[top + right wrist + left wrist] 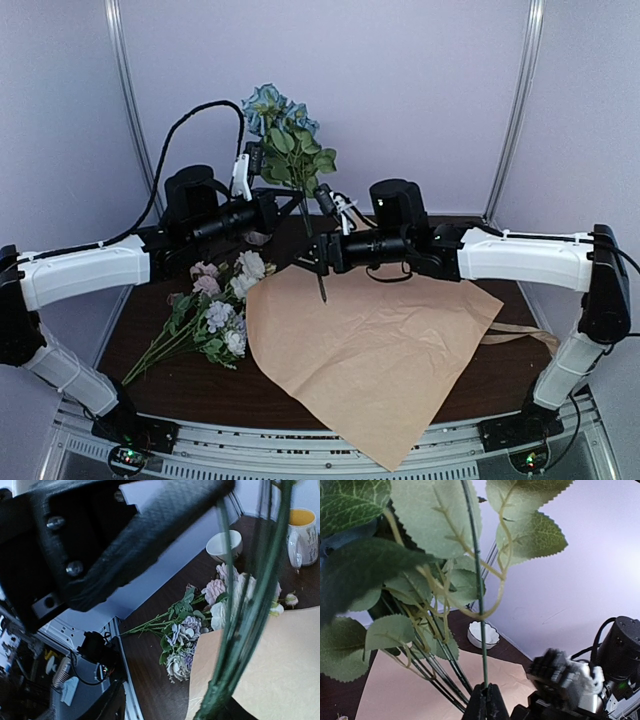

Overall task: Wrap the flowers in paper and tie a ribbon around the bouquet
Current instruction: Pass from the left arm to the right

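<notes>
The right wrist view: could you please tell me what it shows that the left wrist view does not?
Only the right wrist: the flower bunch lying on the table, and a mug. Only the left wrist: broad green leaves and the left claw shut on the green stems. Both: the white bowl, the tan paper and those stems.

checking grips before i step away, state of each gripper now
Left gripper: closed on the blue flower stem.
Right gripper: open, nothing gripped.
</notes>
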You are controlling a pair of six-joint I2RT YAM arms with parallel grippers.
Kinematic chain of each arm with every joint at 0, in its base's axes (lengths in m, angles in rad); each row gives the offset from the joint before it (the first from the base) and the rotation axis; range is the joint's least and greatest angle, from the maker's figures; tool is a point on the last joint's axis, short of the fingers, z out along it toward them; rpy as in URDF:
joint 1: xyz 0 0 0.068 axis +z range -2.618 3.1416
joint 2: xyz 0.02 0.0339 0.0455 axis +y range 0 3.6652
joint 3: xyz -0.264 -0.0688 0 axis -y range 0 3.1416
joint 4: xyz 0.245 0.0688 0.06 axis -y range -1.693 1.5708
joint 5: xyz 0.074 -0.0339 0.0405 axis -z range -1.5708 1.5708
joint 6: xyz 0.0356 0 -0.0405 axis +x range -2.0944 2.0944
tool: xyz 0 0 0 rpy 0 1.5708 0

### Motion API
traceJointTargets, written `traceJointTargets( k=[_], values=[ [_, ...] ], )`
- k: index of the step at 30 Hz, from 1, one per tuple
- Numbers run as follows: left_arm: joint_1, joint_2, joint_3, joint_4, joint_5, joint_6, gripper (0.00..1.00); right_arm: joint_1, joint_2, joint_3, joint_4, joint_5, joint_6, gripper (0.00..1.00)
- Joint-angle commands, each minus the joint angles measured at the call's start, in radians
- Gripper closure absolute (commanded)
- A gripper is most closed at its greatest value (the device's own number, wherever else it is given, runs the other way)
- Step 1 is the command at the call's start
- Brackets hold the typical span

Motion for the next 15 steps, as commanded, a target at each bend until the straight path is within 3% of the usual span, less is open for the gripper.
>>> traceJointTargets(
  k=[1,6,12,14,15],
  values=[
    [-0.010,-0.001,0.012,0.133,0.046,-0.011,1.00,-0.006,0.012,0.036,-0.011,0.023,0.002,0.58],
    [-0.013,-0.005,0.022,0.062,0.018,0.014,1.00,-0.013,-0.003,0.010,-0.012,0.045,0.011,0.98],
    [-0.013,0.007,0.064,-0.086,-0.026,0.056,0.98,-0.028,-0.039,0.003,-0.099,0.137,-0.007,1.00],
    [-0.013,0.006,0.094,-0.190,-0.071,0.084,0.52,-0.036,-0.052,-0.005,-0.135,0.191,-0.003,1.00],
    [-0.012,0.000,0.114,-0.251,-0.105,0.104,0.34,-0.045,-0.058,-0.007,-0.174,0.227,0.000,1.00]
  ],
)
